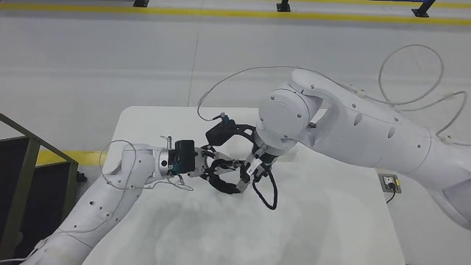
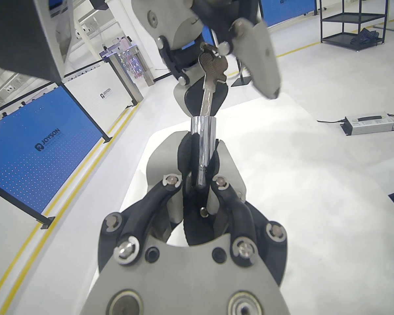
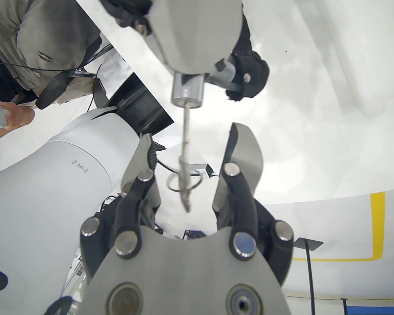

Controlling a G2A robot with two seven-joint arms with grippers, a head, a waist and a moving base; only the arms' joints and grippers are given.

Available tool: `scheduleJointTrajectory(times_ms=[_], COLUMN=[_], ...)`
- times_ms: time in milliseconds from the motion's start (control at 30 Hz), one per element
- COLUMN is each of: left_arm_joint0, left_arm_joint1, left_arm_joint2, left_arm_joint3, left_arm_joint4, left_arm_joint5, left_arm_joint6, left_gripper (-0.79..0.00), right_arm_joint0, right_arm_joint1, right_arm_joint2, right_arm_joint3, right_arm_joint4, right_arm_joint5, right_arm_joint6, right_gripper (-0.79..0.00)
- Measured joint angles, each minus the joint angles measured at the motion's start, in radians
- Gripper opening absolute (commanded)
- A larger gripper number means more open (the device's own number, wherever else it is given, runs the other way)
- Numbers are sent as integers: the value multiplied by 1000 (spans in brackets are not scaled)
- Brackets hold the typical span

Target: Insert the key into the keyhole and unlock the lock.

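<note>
Left wrist view, silver key (image 2: pixel 212 67) in chrome cylindrical lock (image 2: pixel 202 137)

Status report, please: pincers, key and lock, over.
Left pincer shut on lock. Right pincer open, straddling key. Key seated in keyhole. Nothing in the way.

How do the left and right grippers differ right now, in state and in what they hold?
Left gripper is shut on the lock; right gripper is open. Left gripper's pads press the lock's chrome barrel; right gripper's fingers stand apart either side of the key, not clamping it. Shared: both line up along the key, whose blade sits in the keyhole.
</note>
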Motion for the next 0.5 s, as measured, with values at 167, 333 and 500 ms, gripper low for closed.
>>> scheduleJointTrajectory(times_ms=[167, 333, 500], left_arm_joint0=[-7, -10, -7], left_arm_joint1=[-11, -18, -20], left_arm_joint2=[7, 6, -4], left_arm_joint3=[28, 66, 98], left_arm_joint4=[-45, -78, -120], left_arm_joint5=[-13, -28, -60], left_arm_joint6=[-8, -3, -17], left_gripper=[-785, -785, -785], right_arm_joint0=[16, 45, 50], right_arm_joint1=[5, 30, 73], right_arm_joint2=[0, 0, 0], right_arm_joint3=[-4, -39, -109], right_arm_joint4=[-7, -50, -103], right_arm_joint5=[15, 25, 23], right_arm_joint6=[-15, -25, -24], right_gripper=[0, 0, 0])
